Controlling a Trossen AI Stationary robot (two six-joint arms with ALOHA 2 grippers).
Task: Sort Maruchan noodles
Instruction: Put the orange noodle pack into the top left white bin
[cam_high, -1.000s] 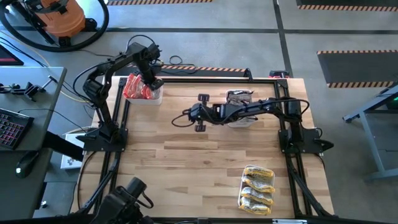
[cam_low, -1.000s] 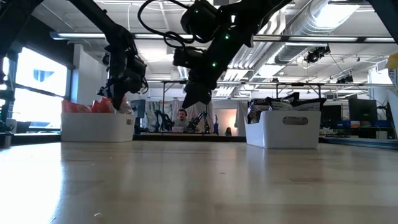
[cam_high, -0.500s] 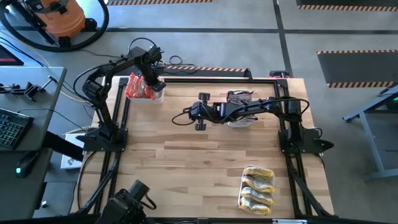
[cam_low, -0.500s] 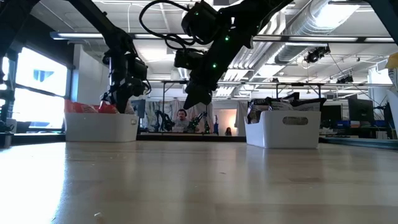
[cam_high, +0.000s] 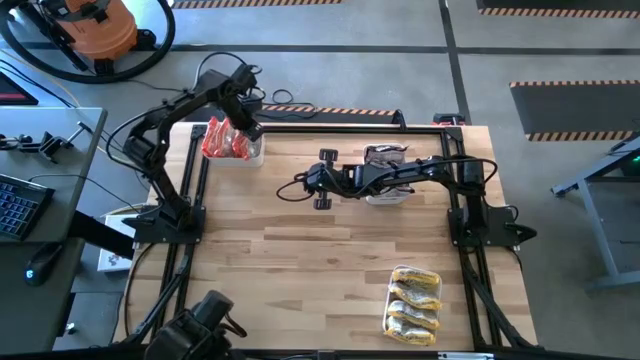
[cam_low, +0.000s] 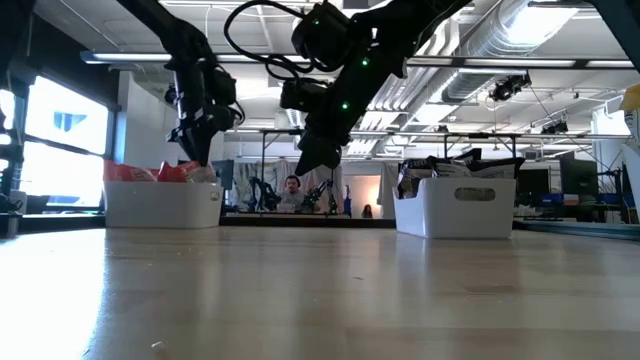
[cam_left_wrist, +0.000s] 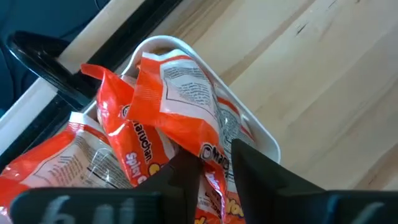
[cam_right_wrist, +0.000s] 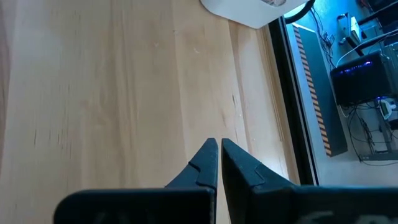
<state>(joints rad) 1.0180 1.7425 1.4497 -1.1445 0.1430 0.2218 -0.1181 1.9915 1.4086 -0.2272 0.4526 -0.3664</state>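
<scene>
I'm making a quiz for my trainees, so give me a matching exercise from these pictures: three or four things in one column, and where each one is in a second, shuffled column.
Things:
1. red-orange noodle packets
2. yellow noodle packets
3. dark noodle packets
4. right hand

Places:
A. over bare wood near the table's middle
B. white bin at the far left corner, under the left hand
C. bin at the near right of the table
D. bin at the far edge, right of centre

Pairs: 1-B, 2-C, 3-D, 4-A
</scene>
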